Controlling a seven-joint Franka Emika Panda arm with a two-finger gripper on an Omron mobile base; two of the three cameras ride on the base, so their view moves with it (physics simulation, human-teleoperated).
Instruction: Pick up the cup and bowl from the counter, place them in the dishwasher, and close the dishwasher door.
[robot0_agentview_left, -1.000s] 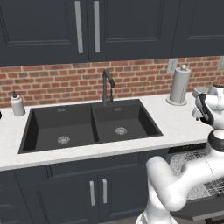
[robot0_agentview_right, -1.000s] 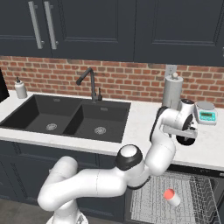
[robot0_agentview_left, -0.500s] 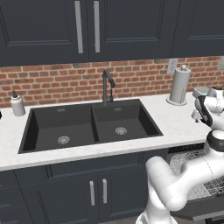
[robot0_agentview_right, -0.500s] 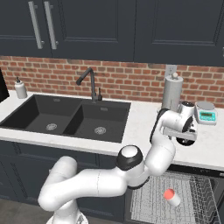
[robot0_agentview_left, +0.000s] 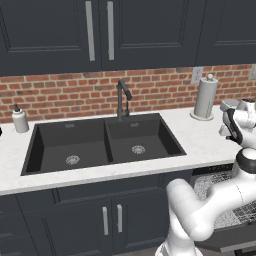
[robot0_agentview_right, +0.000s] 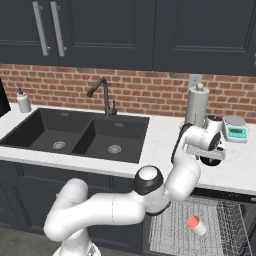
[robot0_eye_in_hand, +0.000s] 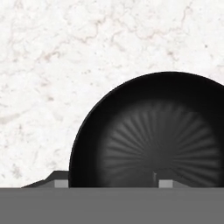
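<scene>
The bowl (robot0_eye_in_hand: 157, 135) fills the lower right of the hand view: round, shallow, matt black, with fine ribs fanning out from its centre and a smooth, thin rim. It sits on the white, faintly veined counter (robot0_eye_in_hand: 65, 65), which takes up the rest of that frame. The two grey fingertips (robot0_eye_in_hand: 165, 183) rise at the bottom edge, one just outside the bowl's left rim, the other inside over the ribbed floor, so the jaws straddle the near wall of the bowl; whether they already pinch it cannot be told.

In the right base view the gripper (robot0_agentview_right: 210, 159) hangs at centre right, low over the counter (robot0_agentview_right: 160, 140), with a dark sliver of the bowl (robot0_agentview_right: 209, 163) under the hand. Just behind it stand the paper towel roll (robot0_agentview_right: 196, 106), up and slightly to the left, and the white-and-teal scale (robot0_agentview_right: 235, 129), up and to the right. The cup (robot0_agentview_right: 195, 225), white with a coral red end, lies on its side on the wire rack (robot0_agentview_right: 170, 230) of the open dishwasher at the lower right.

In the left base view the hand (robot0_agentview_left: 239, 125) is at the right edge, beside the towel roll (robot0_agentview_left: 205, 97); the black double sink (robot0_agentview_left: 100, 145) sits mid-frame and a soap bottle (robot0_agentview_left: 20, 120) at the far left
</scene>
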